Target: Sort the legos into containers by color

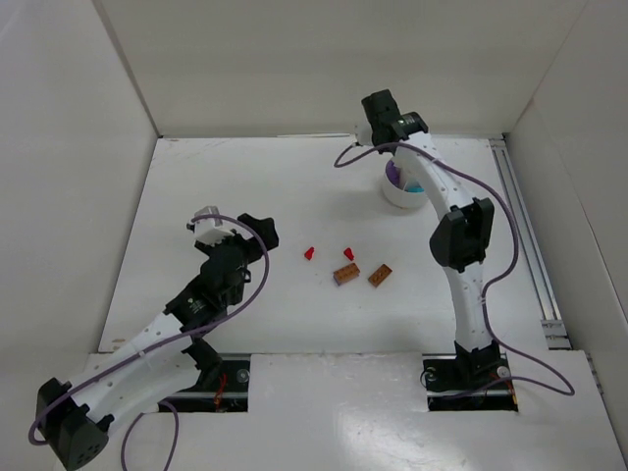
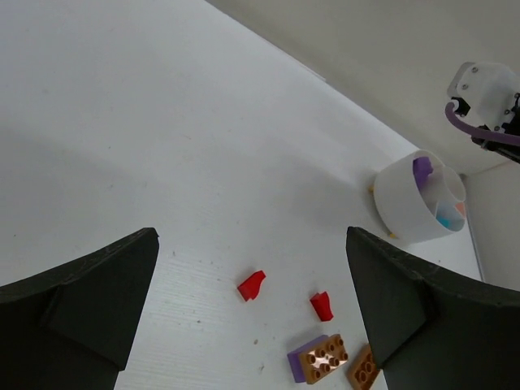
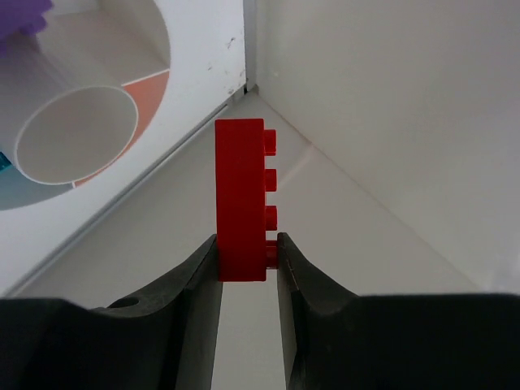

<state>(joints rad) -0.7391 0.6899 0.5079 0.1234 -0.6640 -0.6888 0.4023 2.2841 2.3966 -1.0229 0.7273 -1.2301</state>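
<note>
Right gripper clamps red brick — studs facing right.

Red brick; white tub with purple piece and teal piece; orange-brown brick; white table

White table enclosed by plain white walls at 9, 12 and 3 o'clock. Pale metal rail along table edge at 3 o'clock. Even, diffuse lighting; soft shadows.
</note>
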